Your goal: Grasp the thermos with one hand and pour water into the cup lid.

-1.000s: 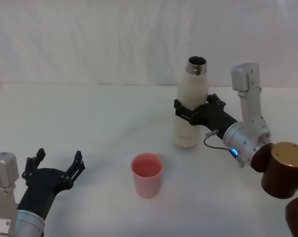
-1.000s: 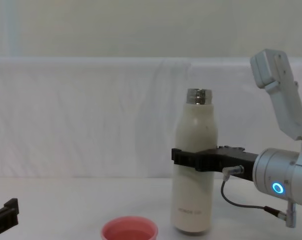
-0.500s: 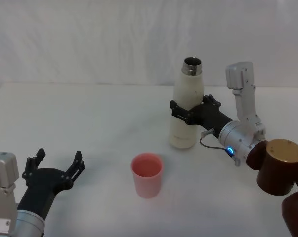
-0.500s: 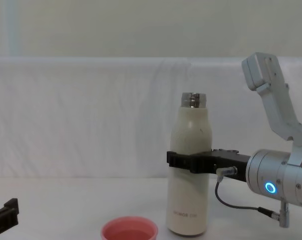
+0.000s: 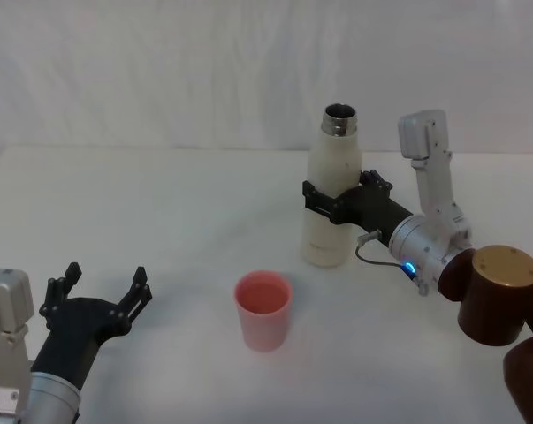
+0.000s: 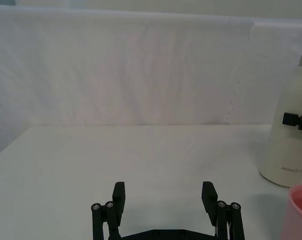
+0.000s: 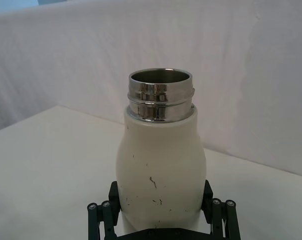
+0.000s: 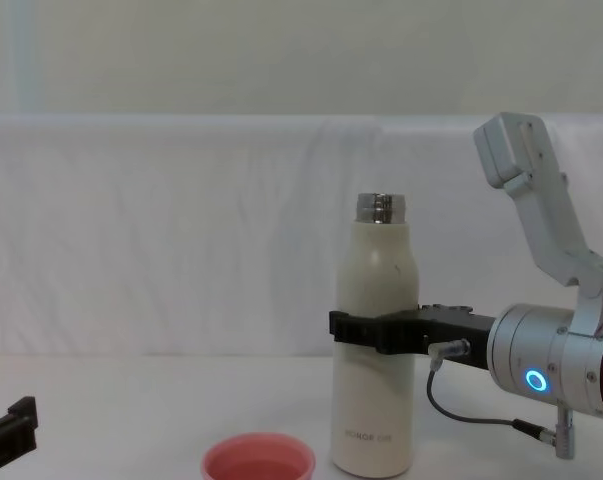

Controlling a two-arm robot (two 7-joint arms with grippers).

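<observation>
The cream-white thermos (image 5: 331, 163) stands upright with its steel neck open, right of centre on the white table. My right gripper (image 5: 323, 200) is shut on the thermos's middle, seen from the side in the chest view (image 8: 357, 329) and from behind in the right wrist view (image 7: 161, 220). Its base is at or just above the tabletop; I cannot tell which. The pink cup lid stands upright nearer me and to the thermos's left (image 8: 258, 464). My left gripper (image 5: 105, 281) rests open near the table's front left, apart from both (image 6: 163, 192).
A white cloth backdrop (image 5: 160, 71) hangs behind the table's far edge. My right arm's brown joint (image 5: 496, 305) sits low at the right. Bare table (image 5: 160, 212) lies to the left of the thermos and the cup lid.
My right gripper has carried the thermos a little to the left, toward the cup lid, and slightly lower, keeping it upright. The left gripper and the cup lid have not moved.
</observation>
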